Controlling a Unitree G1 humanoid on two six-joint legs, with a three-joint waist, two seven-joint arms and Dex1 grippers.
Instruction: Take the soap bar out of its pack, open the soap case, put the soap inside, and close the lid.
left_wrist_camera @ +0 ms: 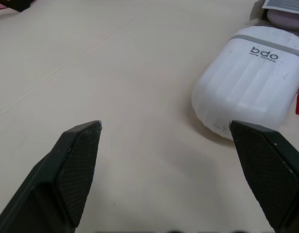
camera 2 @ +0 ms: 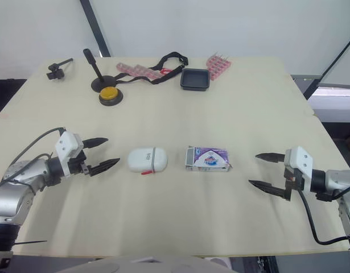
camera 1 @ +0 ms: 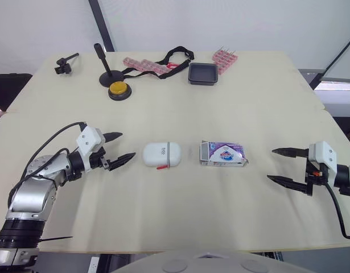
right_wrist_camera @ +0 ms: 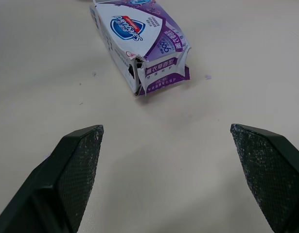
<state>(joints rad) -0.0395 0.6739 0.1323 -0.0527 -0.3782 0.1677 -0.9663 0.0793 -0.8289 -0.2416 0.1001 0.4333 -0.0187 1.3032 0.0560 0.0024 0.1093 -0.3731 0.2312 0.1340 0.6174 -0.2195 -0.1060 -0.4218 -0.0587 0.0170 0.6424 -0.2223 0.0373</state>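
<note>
Two grippers [camera 1: 127, 145] [camera 1: 271, 164], one soap case [camera 1: 161, 154], one pack [camera 1: 223, 154]

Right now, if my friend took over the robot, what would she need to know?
Left gripper: fingers open, empty, just short of the soap case.
Right gripper: fingers open, empty, apart from the soap pack.
Case, lid closed, and pack lie side by side on the table; soap bar shows in the pack's open end.
Done: nothing yet.
To do: pull soap out, open case, put it in, close lid.
</note>
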